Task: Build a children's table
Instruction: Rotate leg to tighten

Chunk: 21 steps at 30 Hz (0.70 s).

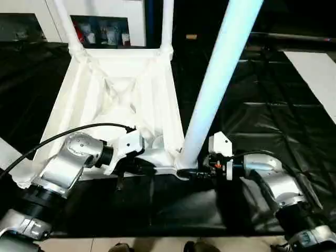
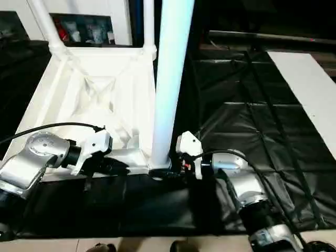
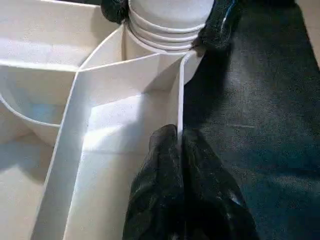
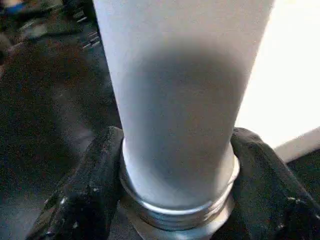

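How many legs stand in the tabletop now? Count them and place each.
3. Two legs rise from the far corners, left and right. A third leg stands at the near right corner, the right gripper at its base. The near left corner is hidden by the left arm.

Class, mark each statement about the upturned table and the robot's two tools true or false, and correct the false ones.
1. The tabletop lies underside up. True.
2. The right tool has its fingers on either side of the near leg's base. True.
3. The left tool is wide open. False: it is shut on the tabletop's thin rim.
4. The two far corner sockets are empty. False: legs stand in both.
5. The tabletop rests on bare wood. False: on black sheeting.
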Tool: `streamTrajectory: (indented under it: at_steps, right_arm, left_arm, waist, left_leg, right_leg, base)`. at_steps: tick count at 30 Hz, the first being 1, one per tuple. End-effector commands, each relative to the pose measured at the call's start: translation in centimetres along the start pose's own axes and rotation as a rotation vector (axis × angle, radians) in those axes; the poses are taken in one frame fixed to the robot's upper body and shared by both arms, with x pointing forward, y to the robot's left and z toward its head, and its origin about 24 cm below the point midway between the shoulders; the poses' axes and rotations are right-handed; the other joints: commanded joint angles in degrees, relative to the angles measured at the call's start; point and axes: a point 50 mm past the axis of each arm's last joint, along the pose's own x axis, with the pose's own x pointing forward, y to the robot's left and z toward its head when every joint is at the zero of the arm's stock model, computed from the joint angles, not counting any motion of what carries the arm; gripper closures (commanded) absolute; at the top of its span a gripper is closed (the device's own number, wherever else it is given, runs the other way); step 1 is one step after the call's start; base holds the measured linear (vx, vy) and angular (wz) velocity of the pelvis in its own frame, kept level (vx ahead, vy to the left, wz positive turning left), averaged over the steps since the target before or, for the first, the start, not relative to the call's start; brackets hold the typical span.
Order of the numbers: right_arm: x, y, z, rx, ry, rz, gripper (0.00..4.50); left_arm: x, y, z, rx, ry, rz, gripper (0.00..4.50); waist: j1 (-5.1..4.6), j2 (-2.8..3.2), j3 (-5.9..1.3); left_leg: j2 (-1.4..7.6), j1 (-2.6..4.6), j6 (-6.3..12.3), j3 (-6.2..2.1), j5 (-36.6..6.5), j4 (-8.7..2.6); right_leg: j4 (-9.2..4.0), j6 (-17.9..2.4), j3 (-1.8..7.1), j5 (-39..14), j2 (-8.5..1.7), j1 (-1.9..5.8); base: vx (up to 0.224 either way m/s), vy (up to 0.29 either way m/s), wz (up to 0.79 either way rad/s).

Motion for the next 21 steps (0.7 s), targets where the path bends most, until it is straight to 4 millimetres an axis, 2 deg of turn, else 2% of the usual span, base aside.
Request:
streamTrajectory:
  at_steps: [1,3,6,8,9,11,12,14,15,17,18,19,21]
  right_arm:
    - [0.1,-1.4,0.3,0.030,-0.021,-0.162,1.78]
    - [1.1,-1.8,0.3,0.075,-0.053,-0.291,1.78]
    - [2.1,-2.1,0.2,0.121,-0.070,-0.379,1.78]
    - [3.1,-2.1,0.2,0.151,-0.074,-0.448,1.78]
    - [4.3,-2.1,0.1,0.193,-0.071,-0.529,1.78]
    - [4.7,-2.1,0.1,0.214,-0.067,-0.567,1.78]
    - [6.0,-1.9,-0.2,0.249,-0.036,-0.653,1.78]
    - [7.1,-1.6,-0.3,0.273,-0.020,-0.702,1.78]
    - [7.5,-1.5,-0.3,0.285,-0.021,-0.714,1.78]
    - [8.2,-1.2,-0.2,0.295,-0.015,-0.715,1.78]
    - [8.8,-0.9,0.1,0.248,0.004,-0.693,1.78]
    - [9.0,-0.7,0.2,0.241,0.002,-0.676,1.78]
    - [9.2,-0.6,0.2,0.243,-0.002,-0.667,1.78]
  left_arm:
    - [1.7,-0.5,-1.3,-0.061,0.048,-0.003,4.50]
    - [2.7,0.2,-0.9,-0.093,0.039,0.081,4.50]
    - [3.6,0.7,-0.5,-0.125,0.029,0.154,4.50]
    - [4.6,1.2,-0.2,-0.157,0.025,0.222,4.50]
    - [5.6,1.6,0.3,-0.196,0.013,0.292,4.50]
    - [6.0,1.7,0.5,-0.213,0.007,0.321,4.50]
    - [7.1,2.1,1.0,-0.235,0.017,0.392,4.50]
    - [7.9,2.3,1.2,-0.240,0.035,0.437,4.50]
    - [8.1,2.4,1.3,-0.238,0.042,0.448,4.50]
    - [8.6,2.5,1.4,-0.231,0.055,0.463,4.50]
    - [8.8,2.5,1.4,-0.225,0.063,0.464,4.50]
    - [8.9,2.5,1.4,-0.223,0.065,0.467,4.50]
    - [8.9,2.6,1.5,-0.223,0.066,0.469,4.50]
  waist:
    - [0.04,0.09,-2.44]
    - [-0.28,0.11,-2.26]
    - [-0.37,-0.06,-2.35]
    - [-0.42,-0.05,-2.40]
    - [-0.59,0.04,-2.35]
    - [-0.60,0.01,-2.46]
    - [-0.71,-0.09,-2.49]
    - [-0.80,-0.03,-2.45]
    - [-0.78,-0.21,-2.55]
    - [-0.65,-0.06,-2.56]
    - [-0.62,-0.01,-2.57]
    - [-0.63,-0.16,-2.61]
    - [-0.54,-0.16,-2.46]
  left_leg:
    - [0.73,0.04,2.47,0.31,-11.8,-3.64]
    - [0.66,-0.05,0.40,-0.11,-14.5,-4.12]
    - [0.52,-0.14,-0.04,-0.24,-14.3,-4.13]
    - [0.47,-0.11,0.24,-0.16,-14.0,-4.03]
    - [0.40,-0.06,0.12,-0.05,-13.9,-3.97]
    - [0.34,-0.01,-0.24,-0.05,-13.5,-3.93]
    - [0.35,-0.23,-0.21,-0.10,-13.2,-3.98]
    - [0.25,-0.17,-0.41,-0.05,-12.9,-3.95]
    - [0.11,-0.17,-0.36,-0.05,-13.0,-3.89]
    - [0.20,-0.26,0.09,-0.07,-12.8,-3.92]
    - [0.15,-0.25,0.28,-0.01,-12.7,-3.92]
    - [0.10,-0.22,0.40,0.05,-12.8,-3.90]
    - [0.20,-0.24,0.61,0.02,-14.2,-4.05]
  right_leg:
    - [-4.53,-13.7,1.85,-12.3,-3.15,2.74]
    - [-5.17,-10.3,1.87,-20.9,-3.23,2.46]
    - [-5.34,-9.0,1.89,-21.5,-3.14,2.36]
    - [-5.40,-8.9,1.95,-20.7,-3.08,2.18]
    - [-5.48,-9.1,1.97,-20.4,-3.01,1.94]
    - [-5.41,-9.4,1.97,-19.4,-2.95,2.00]
    - [-5.25,-9.3,1.91,-18.2,-2.88,2.10]
    - [-5.26,-9.1,1.91,-17.2,-2.81,1.93]
    - [-5.28,-8.7,1.88,-17.0,-2.74,2.03]
    - [-5.15,-8.6,1.91,-14.9,-2.78,2.06]
    - [-5.13,-8.6,1.88,-13.5,-2.63,2.00]
    - [-5.07,-8.7,1.85,-12.8,-2.56,2.08]
    - [-5.29,-8.6,1.86,-14.6,-2.77,2.03]
  base:
    - [-0.051,-0.003,-0.02]
    - [-0.056,0.000,-0.05]
    - [-0.018,0.000,-0.02]
    - [0.000,0.000,0.00]
    - [0.000,0.000,0.00]
    - [0.000,0.000,0.00]
    - [0.000,0.000,0.00]
    - [0.000,0.000,0.00]
    - [0.000,0.000,0.00]
    - [0.000,0.000,0.00]
    - [0.000,0.000,0.00]
    - [0.000,0.000,0.00]
    - [0.000,0.000,0.00]
